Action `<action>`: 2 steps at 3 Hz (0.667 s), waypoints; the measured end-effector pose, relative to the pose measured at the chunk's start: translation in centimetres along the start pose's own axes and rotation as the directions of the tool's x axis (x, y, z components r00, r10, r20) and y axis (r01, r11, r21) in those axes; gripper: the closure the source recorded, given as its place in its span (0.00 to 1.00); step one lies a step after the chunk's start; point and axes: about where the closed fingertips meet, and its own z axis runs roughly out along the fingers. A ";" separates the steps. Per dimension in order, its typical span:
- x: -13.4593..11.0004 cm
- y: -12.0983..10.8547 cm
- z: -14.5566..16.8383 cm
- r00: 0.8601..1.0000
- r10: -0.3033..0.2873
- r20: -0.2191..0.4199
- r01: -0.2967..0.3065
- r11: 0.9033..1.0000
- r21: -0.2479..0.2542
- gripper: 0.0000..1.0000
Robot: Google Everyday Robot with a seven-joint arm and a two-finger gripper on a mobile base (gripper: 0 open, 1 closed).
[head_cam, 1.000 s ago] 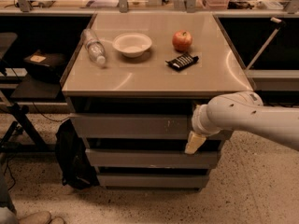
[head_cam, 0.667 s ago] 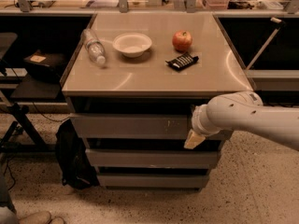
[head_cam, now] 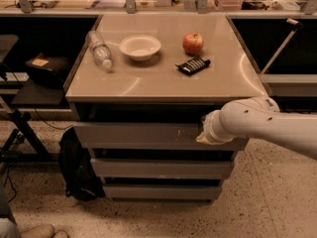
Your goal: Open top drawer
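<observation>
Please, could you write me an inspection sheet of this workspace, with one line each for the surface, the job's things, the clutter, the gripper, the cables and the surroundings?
Surface: beige tabletop of the drawer cabinet, with four things toward its back.
Job's things: top drawer, flat grey front, white scuffs right of centre; two narrower drawers below.
Clutter: water bottle lying on its side; white bowl; red apple; dark packet.
Gripper: gripper at the top drawer's front, near its right end, beside the scuffs.
Cables: thin cable over the floor, left of the cabinet.
Surroundings: black backpack on the floor at the cabinet's left side.
</observation>
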 end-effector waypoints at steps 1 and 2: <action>-0.1 -0.2 -0.4 1.000 0.000 0.000 0.000 1.000 0.000 0.88; -1.0 1.8 -2.4 0.998 0.002 0.059 -0.002 1.000 -0.010 1.00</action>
